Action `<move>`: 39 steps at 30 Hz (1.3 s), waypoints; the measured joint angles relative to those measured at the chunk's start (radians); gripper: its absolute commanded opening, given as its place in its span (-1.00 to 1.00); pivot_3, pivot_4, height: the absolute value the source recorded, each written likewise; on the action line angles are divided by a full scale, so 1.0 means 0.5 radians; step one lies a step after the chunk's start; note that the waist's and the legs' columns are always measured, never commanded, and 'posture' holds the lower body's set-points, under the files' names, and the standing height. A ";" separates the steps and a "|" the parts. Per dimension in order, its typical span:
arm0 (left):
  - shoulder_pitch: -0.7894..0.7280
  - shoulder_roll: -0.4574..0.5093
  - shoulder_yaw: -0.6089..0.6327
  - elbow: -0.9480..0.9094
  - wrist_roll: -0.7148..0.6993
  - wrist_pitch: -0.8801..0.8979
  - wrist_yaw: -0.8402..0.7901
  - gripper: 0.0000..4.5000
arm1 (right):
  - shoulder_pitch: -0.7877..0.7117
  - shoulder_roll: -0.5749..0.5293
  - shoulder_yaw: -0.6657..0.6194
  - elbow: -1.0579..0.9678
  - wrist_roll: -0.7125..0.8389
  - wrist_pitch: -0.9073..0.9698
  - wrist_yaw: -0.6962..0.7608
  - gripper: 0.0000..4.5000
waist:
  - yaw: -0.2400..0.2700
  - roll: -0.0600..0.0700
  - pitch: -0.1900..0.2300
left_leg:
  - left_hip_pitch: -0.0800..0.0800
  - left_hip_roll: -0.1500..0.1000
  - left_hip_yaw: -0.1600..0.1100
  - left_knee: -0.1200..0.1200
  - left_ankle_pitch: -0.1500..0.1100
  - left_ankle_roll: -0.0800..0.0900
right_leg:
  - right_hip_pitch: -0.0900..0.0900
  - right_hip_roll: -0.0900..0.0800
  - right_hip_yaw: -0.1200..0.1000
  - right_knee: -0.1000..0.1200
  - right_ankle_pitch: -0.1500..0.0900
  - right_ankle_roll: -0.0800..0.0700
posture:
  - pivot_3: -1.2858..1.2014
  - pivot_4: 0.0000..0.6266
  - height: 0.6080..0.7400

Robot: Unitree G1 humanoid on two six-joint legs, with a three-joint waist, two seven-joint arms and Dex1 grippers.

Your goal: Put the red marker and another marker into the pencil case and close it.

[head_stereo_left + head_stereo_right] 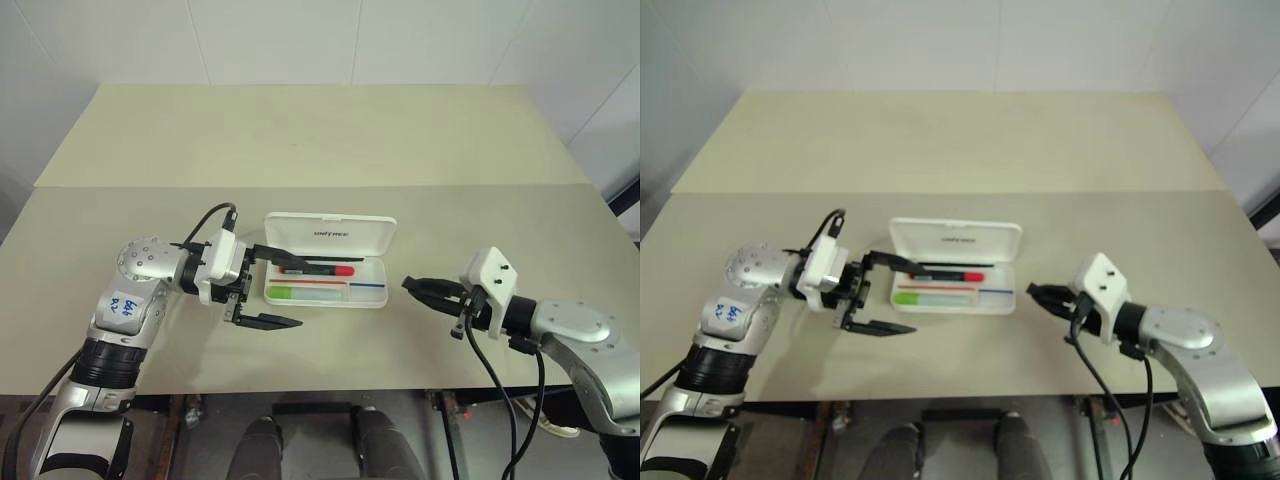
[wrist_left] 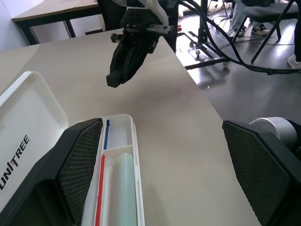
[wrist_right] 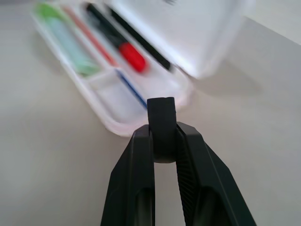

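Observation:
The white pencil case [image 1: 330,232] lies open at mid-table, its lid tilted back. Inside, the red marker [image 1: 325,270] lies in the back slot. The other marker [image 1: 300,293], with a lime-green cap, lies in the front slot. My left gripper [image 1: 295,290] is open at the case's left end, one finger above the tray's back and the other in front of the case. My right gripper [image 1: 410,285] hovers shut to the right of the case, pointing at it. A small black squared piece [image 3: 161,120] shows at its tips; I cannot tell whether it belongs to the fingers.
A thin red-and-blue line [image 1: 368,284] runs along the tray's divider. A seam [image 1: 300,186] crosses the table behind the case. The front edge [image 1: 330,392] is close below both grippers. Bare tabletop lies to the right of and behind the case.

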 measured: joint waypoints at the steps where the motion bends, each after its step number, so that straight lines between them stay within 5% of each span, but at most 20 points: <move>1: 0.003 0.009 0.002 0.005 0.001 -0.008 -0.005 0.95 | -0.052 -0.017 0.048 0.052 -0.012 -0.049 0.069 -0.87 | 0.001 0.000 0.000 | 0.000 0.000 0.000 0.001 0.000 0.000 | 0.000 0.000 0.000 0.000 0.000 0.000 | 0.03 -0.52 1.00; 11: 0.021 0.041 0.037 0.045 0.013 -0.024 -0.006 0.95 | -0.592 0.104 0.436 0.687 -0.186 -0.502 0.510 -0.87 | -0.004 0.000 0.000 | 0.000 0.000 0.000 -0.001 0.000 0.000 | -0.001 0.000 -0.001 0.001 0.013 0.025 | 0.03 -0.52 1.00; 26: 0.102 0.091 0.075 -0.010 0.020 -0.031 0.057 0.95 | -0.814 0.257 0.600 1.137 -0.363 -0.754 0.702 -0.87 | -0.005 0.001 0.000 | 0.000 0.000 0.000 0.000 -0.001 -0.002 | -0.003 0.000 -0.002 0.004 0.013 0.025 | 0.03 -0.52 1.00; 36: 0.101 0.091 0.075 -0.010 0.020 -0.033 0.064 0.95 | -0.855 0.274 0.593 1.202 -0.394 -0.778 0.704 0.72 | -0.006 0.001 0.000 | 0.000 0.000 0.000 -0.002 -0.001 -0.002 | -0.003 0.000 -0.002 0.004 0.013 0.024 | 0.03 -0.52 1.00; 39: 0.100 0.091 0.075 -0.010 0.020 -0.038 0.064 0.95 | -0.855 0.273 0.579 1.197 -0.373 -0.771 0.717 0.99 | -0.006 0.001 0.000 | 0.000 0.000 0.000 -0.001 -0.001 -0.002 | -0.003 0.000 -0.002 0.004 0.013 0.024 | 0.03 -0.52 1.00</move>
